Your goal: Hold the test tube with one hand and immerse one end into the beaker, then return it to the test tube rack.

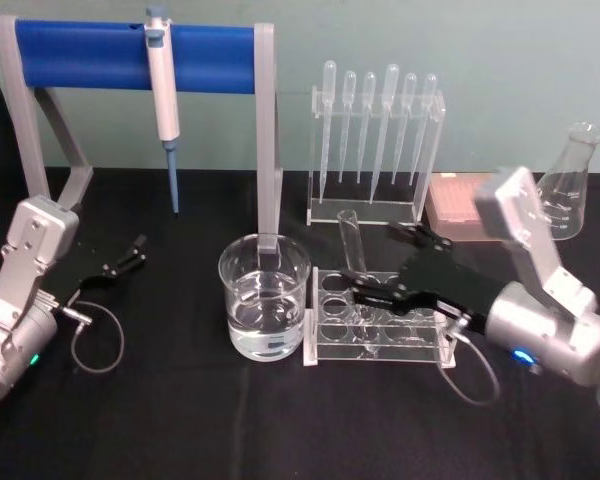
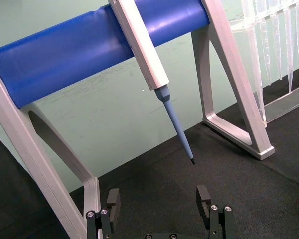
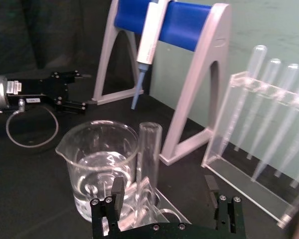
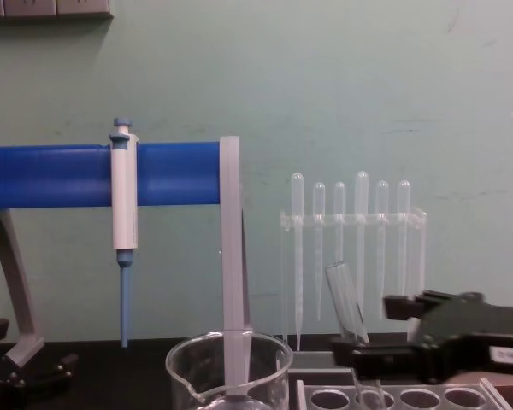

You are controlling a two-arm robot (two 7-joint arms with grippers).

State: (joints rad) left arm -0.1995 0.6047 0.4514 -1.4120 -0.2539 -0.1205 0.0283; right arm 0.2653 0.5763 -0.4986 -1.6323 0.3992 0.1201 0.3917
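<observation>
Two risks stand out from here. Your right gripper (image 3: 164,191) is spread wide with nothing in it. The test tube (image 1: 352,238) stands leaning in a hole of the clear rack (image 1: 315,342), between the two fingers but much closer to one of them (I cannot tell if that finger touches the glass). The beaker (image 1: 242,300), partly filled with clear liquid, is just beside the rack on its left side, on the black table (image 1: 280,430). The left gripper (image 1: 135,252), also spread and holding nothing, is held above the table well apart at the left.

First risk: if you close now, the near finger meets the tube first and pushes it sideways. The tube is tilted, so it can lever against the edge of its hole. Thin glass under such load may crack, or the light rack may slide toward the beaker. I think it is better to centre the fingers on the tube before closing.

Second risk: smooth glass in flat fingers. A soft grip lets the tube slip down or rotate when you lift, and a hard one may break it. Lift along the lean of the tube until the round bottom is free of the hole, otherwise you drag the rack up with it. On the way the beaker rim is near, and a low sideways move can knock it and spill the liquid.
</observation>
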